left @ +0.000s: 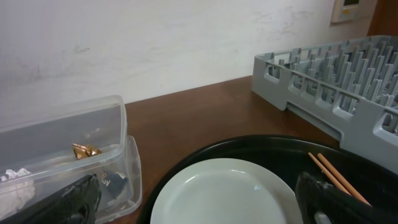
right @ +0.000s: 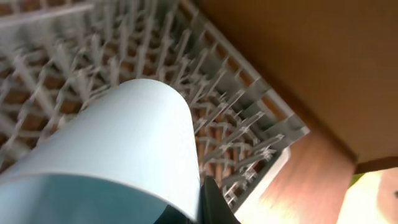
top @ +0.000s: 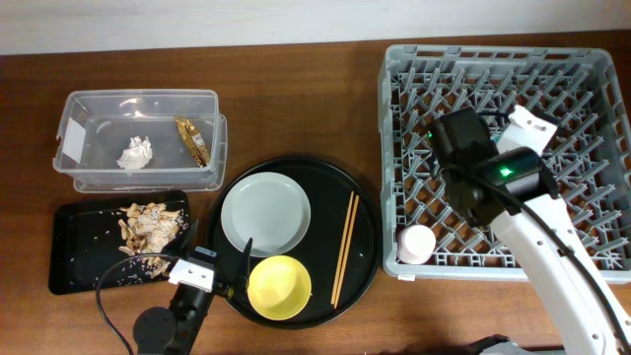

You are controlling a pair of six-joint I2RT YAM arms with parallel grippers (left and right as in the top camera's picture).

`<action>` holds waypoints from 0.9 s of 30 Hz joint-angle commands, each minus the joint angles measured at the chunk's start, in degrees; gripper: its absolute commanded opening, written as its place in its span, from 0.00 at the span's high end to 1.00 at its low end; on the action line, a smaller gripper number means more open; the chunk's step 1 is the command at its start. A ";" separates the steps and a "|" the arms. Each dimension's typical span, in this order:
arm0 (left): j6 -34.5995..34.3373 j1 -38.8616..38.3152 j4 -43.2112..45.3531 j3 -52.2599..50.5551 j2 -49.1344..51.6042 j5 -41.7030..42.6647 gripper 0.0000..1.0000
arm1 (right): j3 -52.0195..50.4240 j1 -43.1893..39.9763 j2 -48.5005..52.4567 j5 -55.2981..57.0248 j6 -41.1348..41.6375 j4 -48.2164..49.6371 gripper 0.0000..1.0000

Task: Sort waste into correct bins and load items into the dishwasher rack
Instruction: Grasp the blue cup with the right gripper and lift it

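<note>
My right gripper (top: 463,138) is over the grey dishwasher rack (top: 592,258), shut on the light-blue cup (right: 124,143), which fills the right wrist view above the pegs. The pink cup (top: 415,244) sits in the rack's front left corner. My left gripper (left: 199,205) is open and empty, well above the table near the front left edge of the pale plate (top: 265,213). The yellow bowl (top: 279,287) lies in front of the plate. The tissue (top: 136,153) and golden wrapper (top: 191,140) lie in the clear tub (top: 74,104). Food scraps (top: 150,225) lie in the black rectangular tray (top: 79,266).
Plate and bowl rest on a large round black tray (top: 367,212), with a pair of wooden chopsticks (top: 343,248) along its right side. The clear tub stands behind the black rectangular tray at the left. A wall runs along the table's far edge.
</note>
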 commanded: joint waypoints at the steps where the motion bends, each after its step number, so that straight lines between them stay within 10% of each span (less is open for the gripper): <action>1: 0.90 0.24 0.09 -0.44 -0.28 0.66 0.00 | -0.17 -0.46 3.72 6.25 1.79 -0.66 0.96; 15: 0.90 0.24 0.09 -0.44 -0.28 0.66 0.01 | 6.21 0.61 -5.27 -58.95 -25.49 -1.97 0.96; 27: 0.90 0.24 0.35 -0.42 -0.28 0.68 0.01 | 1.90 16.00 -4.59 -62.42 -18.73 -1.90 0.96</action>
